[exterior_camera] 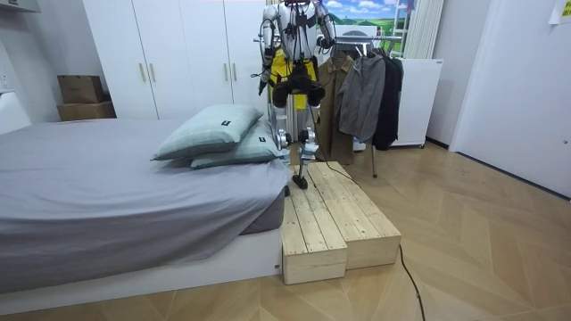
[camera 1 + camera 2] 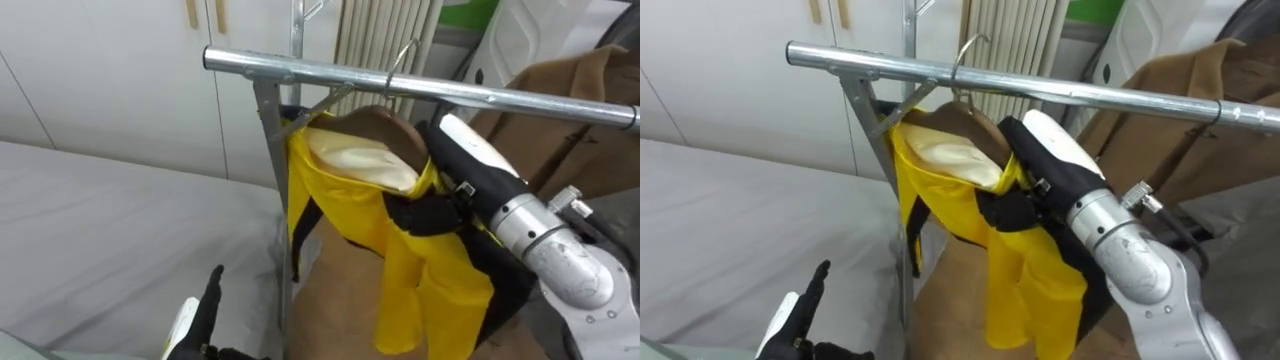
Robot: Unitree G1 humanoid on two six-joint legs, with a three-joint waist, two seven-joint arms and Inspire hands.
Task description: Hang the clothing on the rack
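With the yellow jacket (image 2: 400, 250) on its hanger hook (image 2: 402, 58) apparently over the rail (image 2: 520, 100) at upper centre, hanging looked nearly done, and the right hand (image 2: 465, 148), its fingers buried in cloth so I could not tell their grip, next needed to let go cleanly, while the left hand (image 2: 205, 312) idled at lower left with fingers straight.

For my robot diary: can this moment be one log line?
stage: hanging | yellow jacket: on hanger, hook over rail | right robot hand: at jacket | left robot hand: low, open

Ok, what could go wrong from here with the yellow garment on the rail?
The right hand sits against the yellow garment; pulling back could drag it off its hanger or unhook that from the rail. The robot also stands on a raised wooden platform, so a backward step may miss.
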